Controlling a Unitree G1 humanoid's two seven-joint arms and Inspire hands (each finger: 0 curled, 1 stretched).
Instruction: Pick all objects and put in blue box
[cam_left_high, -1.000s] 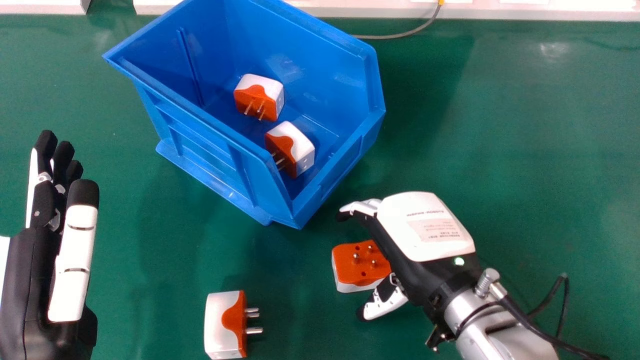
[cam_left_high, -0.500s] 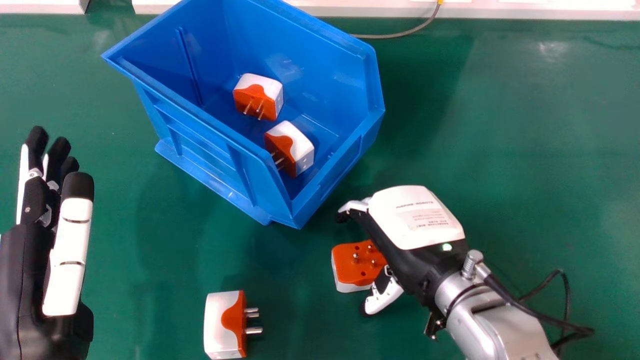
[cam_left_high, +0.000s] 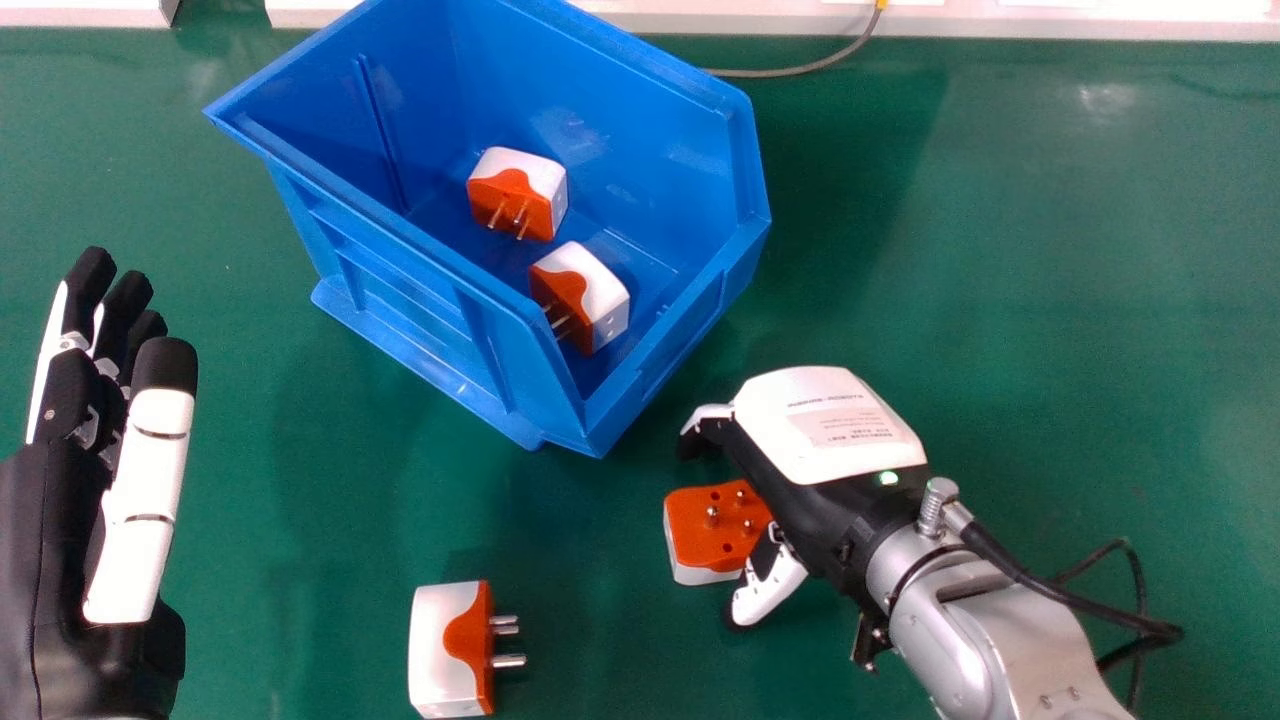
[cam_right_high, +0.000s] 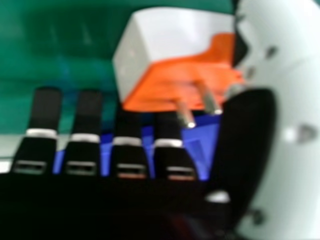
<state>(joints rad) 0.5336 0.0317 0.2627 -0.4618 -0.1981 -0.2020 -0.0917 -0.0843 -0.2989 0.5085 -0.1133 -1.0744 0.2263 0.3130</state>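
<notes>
In the head view my right hand (cam_left_high: 800, 440) hovers palm-down over the right part of an orange-and-white plug adapter (cam_left_high: 712, 528), whose pins point up. Its fingers are relaxed beyond the adapter and its thumb is on the near side, not closed round it. The right hand view shows that adapter (cam_right_high: 175, 60) between the hand's fingers (cam_right_high: 127, 135) and thumb. A second adapter (cam_left_high: 450, 650) lies on its side at the near edge. Two more adapters (cam_left_high: 518, 193) (cam_left_high: 580, 298) rest inside the blue box (cam_left_high: 420, 245). My left hand (cam_left_high: 90, 480) is held open at the left.
The green table (cam_left_high: 1050, 300) extends round the box. A thin grey cable (cam_left_high: 790, 72) runs behind the box near the white edge (cam_left_high: 1000, 22). Black cables (cam_left_high: 1130, 620) hang by my right forearm.
My right hand has shifted slightly left and away from the near edge, and its fingers have bent down a little. My left hand has closed its fingers slightly. The adapters have stayed put.
</notes>
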